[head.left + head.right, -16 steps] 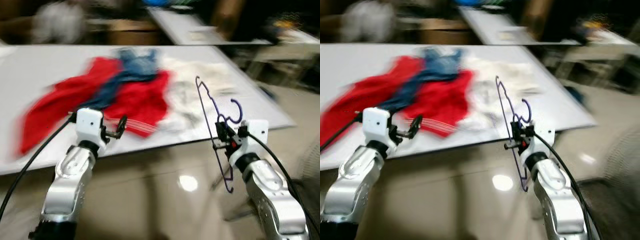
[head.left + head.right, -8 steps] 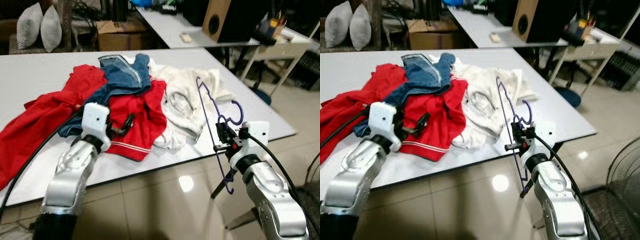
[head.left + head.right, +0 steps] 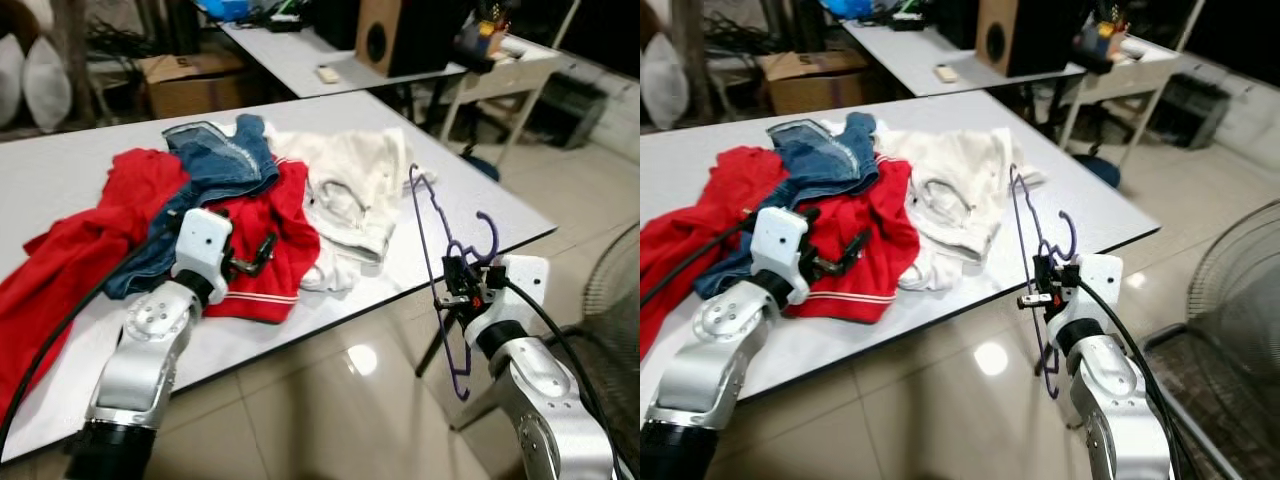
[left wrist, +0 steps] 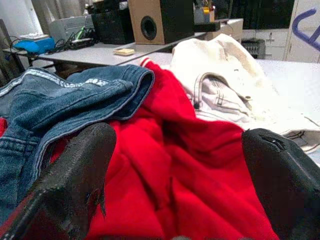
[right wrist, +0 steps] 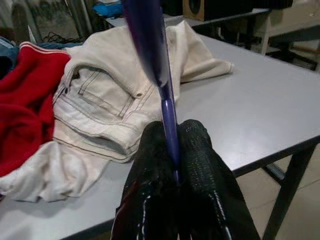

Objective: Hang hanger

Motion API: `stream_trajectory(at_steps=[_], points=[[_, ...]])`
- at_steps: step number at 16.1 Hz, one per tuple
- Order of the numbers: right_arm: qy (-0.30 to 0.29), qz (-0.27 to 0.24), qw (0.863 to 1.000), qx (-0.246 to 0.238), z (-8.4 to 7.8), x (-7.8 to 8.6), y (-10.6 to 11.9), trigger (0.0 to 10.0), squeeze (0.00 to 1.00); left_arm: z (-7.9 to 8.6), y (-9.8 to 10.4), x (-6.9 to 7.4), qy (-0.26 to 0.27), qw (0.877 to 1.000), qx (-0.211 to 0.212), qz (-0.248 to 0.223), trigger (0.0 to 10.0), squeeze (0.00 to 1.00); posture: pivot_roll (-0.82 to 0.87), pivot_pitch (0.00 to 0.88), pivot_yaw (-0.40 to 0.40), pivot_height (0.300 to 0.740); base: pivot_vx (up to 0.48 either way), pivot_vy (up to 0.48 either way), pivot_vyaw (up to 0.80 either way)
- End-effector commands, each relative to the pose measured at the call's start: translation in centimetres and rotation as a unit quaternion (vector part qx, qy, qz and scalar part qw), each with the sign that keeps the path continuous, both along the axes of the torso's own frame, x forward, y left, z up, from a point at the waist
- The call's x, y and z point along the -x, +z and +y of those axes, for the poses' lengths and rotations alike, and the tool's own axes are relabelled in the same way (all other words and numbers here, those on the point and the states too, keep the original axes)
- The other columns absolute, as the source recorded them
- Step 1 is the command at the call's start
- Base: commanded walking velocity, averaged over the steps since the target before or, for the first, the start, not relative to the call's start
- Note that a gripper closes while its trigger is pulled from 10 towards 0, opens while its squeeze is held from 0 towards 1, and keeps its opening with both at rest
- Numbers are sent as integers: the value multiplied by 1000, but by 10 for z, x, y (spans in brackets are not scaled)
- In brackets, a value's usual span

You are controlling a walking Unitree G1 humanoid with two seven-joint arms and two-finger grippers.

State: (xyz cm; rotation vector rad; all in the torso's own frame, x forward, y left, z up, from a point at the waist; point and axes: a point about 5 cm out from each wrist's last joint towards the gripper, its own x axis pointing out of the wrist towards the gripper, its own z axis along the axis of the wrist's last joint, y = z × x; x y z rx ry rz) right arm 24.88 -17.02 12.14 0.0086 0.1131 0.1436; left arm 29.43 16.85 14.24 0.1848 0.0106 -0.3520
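A purple hanger [image 3: 432, 262] stands upright off the table's front right edge, hook toward the right. My right gripper [image 3: 452, 290] is shut on the hanger's bar [image 5: 169, 117], its black fingers [image 5: 197, 165] pressed to either side. My left gripper [image 3: 258, 254] is open, held just over a red garment [image 3: 262, 228] on the white table [image 3: 470, 200]; its fingers [image 4: 75, 175] stand wide apart over the red cloth [image 4: 175, 170].
A heap of clothes lies on the table: red cloth [image 3: 70, 260], blue jeans [image 3: 225, 160], cream trousers [image 3: 355, 185]. Behind stands a second table with a speaker [image 3: 390, 35], a cardboard box [image 3: 190, 75], and a fan grille [image 3: 615, 300] at the right.
The head camera has swung, shifting the whole scene; the blur has cleared. Both grippers have moved, the right still on the hanger.
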Motion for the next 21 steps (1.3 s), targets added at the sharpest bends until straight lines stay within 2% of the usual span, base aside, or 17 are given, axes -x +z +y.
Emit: stream_trajectory(at_steps=[1,2,3,5,7,8,9,11,14,15,16,19,21], points=[[0,-5,1000,16,-10,-2,3,10000,0,-3,0,0,-19,1000,10,5,10000,592,-83,0,-16,740,0,0,0],[18,-4,1000,23,-10,-2,3,10000,0,-1,2,3,-41,999,9,1,10000,1000,-83,0,-16,740,0,0,0],[35,1,999,30,-10,-2,2,10000,0,1,0,4,-59,998,-11,10,10000,1000,-83,0,-16,740,0,0,0],[101,32,993,48,-6,6,-4,10000,0,9,-8,7,-109,988,-95,45,10000,1000,-75,0,-32,740,0,0,0],[126,37,990,55,-4,10,-6,10000,0,17,-8,9,-140,979,-135,58,10000,1000,-76,0,-32,740,0,0,0],[130,38,989,56,-3,10,-6,10000,0,19,-8,9,-148,977,-141,60,10000,1000,-76,0,-32,740,0,0,0],[146,40,986,63,-1,11,-7,10000,0,30,-10,21,-244,944,-198,102,10000,0,-78,0,-31,740,0,0,0],[156,43,985,66,0,11,-8,10000,0,32,-12,23,-266,932,-217,116,10000,0,-77,0,-32,740,0,0,0],[163,45,983,71,2,12,-9,10000,0,32,-12,17,-267,930,-231,102,10000,0,-78,0,-31,740,0,0,0],[165,45,983,73,3,11,-9,10000,0,31,-15,16,-274,925,-241,106,6196,0,-78,0,-29,740,0,0,0],[167,45,982,74,4,11,-10,10000,0,29,-18,15,-278,921,-254,97,0,0,-78,0,-29,740,0,0,0],[171,45,981,79,5,11,-10,10000,0,32,-28,10,-268,918,-273,108,0,0,-82,0,-28,740,0,0,0],[172,45,981,82,5,10,-11,10000,0,32,-29,4,-247,922,-282,99,0,0,-83,0,-30,740,0,0,0]])
